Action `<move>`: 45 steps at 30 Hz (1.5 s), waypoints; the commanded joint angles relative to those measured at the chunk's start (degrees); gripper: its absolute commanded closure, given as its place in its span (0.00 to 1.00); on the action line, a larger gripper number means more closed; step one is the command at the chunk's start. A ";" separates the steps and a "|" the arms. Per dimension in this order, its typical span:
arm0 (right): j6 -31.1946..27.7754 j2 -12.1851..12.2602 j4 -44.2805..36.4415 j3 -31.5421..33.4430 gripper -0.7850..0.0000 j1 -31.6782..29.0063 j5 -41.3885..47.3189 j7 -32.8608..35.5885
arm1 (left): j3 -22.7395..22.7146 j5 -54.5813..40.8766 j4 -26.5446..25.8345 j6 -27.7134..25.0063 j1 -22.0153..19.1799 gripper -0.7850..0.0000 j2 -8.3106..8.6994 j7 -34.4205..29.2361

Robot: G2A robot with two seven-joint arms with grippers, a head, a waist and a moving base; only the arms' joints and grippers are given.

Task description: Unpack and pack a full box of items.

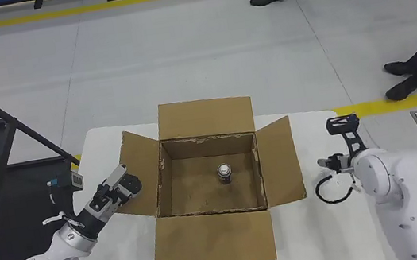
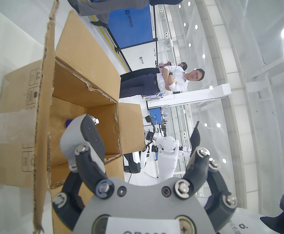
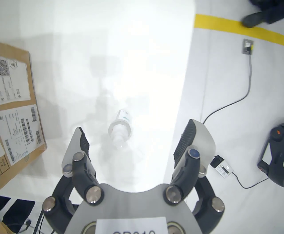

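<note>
- The left gripper (image 2: 144, 139) is spread wide and holds nothing. It sits just outside the box (image 1: 201, 189), beside the side flap (image 1: 140, 170).
- Ahead of that hand and lower, on the box floor, is the capped bottle (image 1: 225, 173), the one item left inside. It looks to be upright. In the left wrist view one finger partly hides it, with the white cap (image 2: 95, 120) peeking past the pad.
- The right gripper (image 3: 135, 141) is also spread and empty. Straight ahead of its fingers, and clear of both, a clear bottle (image 3: 121, 130) stands upright on the table (image 1: 104, 157). The labelled flap (image 3: 15, 106) is off to the hand's box side.
- My reading is that unpacking is nearly done. The step in hand is probably the right arm fetching the capped bottle.
- To do it well, the right hand should rise over the flap's edge first and then come down inside the wall. Pushing across would drag the cardboard and shift the box.
- It should close on the body below the cap, with the pads square to it. A narrow upright item tips at the first glancing touch.
- It should lift straight up until the bottle is above the rim, and only then carry it sideways.
- If the right hand picks the clear bottle instead, its fingers should straddle it — an upright bottle on a smooth top will likely tip over from a one-sided nudge.
</note>
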 commanded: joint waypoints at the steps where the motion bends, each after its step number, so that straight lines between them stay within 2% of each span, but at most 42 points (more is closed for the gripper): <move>1: -0.89 0.20 -5.53 0.75 0.00 0.43 -1.19 2.23 | 0.00 0.00 0.00 0.00 0.00 0.00 0.00 0.00; 5: -6.57 0.44 -11.97 -0.20 0.00 3.64 0.75 5.43 | 0.00 0.00 0.00 0.00 0.00 0.00 0.00 0.00; 9: -12.54 0.09 -11.29 -6.84 0.00 9.64 5.67 7.28 | 0.00 0.00 0.00 0.00 0.00 0.00 0.00 0.00; 14: -17.74 -1.32 -2.39 -18.51 0.00 18.26 14.26 6.39 | 0.00 0.00 0.00 0.00 0.00 0.00 0.00 0.00; 16: -19.46 -2.16 2.37 -22.56 0.00 21.41 19.72 3.79 | 0.00 0.00 0.00 0.00 0.00 0.00 0.00 0.00; 20: -21.28 -3.71 11.66 -30.03 0.00 26.78 23.81 2.82 | 0.00 0.00 0.00 0.00 0.00 0.00 0.00 0.00; 29: -22.17 -7.38 28.45 -41.73 0.00 31.66 30.12 -6.31 | 0.00 0.00 0.00 0.00 0.00 0.00 0.00 0.00; 33: -18.44 -9.13 33.87 -46.24 0.00 32.92 28.18 -8.96 | 0.00 0.00 0.00 0.00 0.00 0.00 0.00 0.00; 39: -14.69 -11.40 42.31 -49.94 0.00 34.57 26.79 -13.40 | 0.00 0.00 0.00 0.00 0.00 0.00 0.00 0.00; 43: -15.24 -12.65 47.07 -50.79 0.00 35.38 28.24 -16.85 | 0.00 0.00 0.00 0.00 0.00 0.00 0.00 0.00; 45: -15.49 -13.19 49.00 -51.28 0.12 35.72 28.45 -17.86 | 0.00 0.00 0.00 0.00 0.00 0.00 0.00 0.00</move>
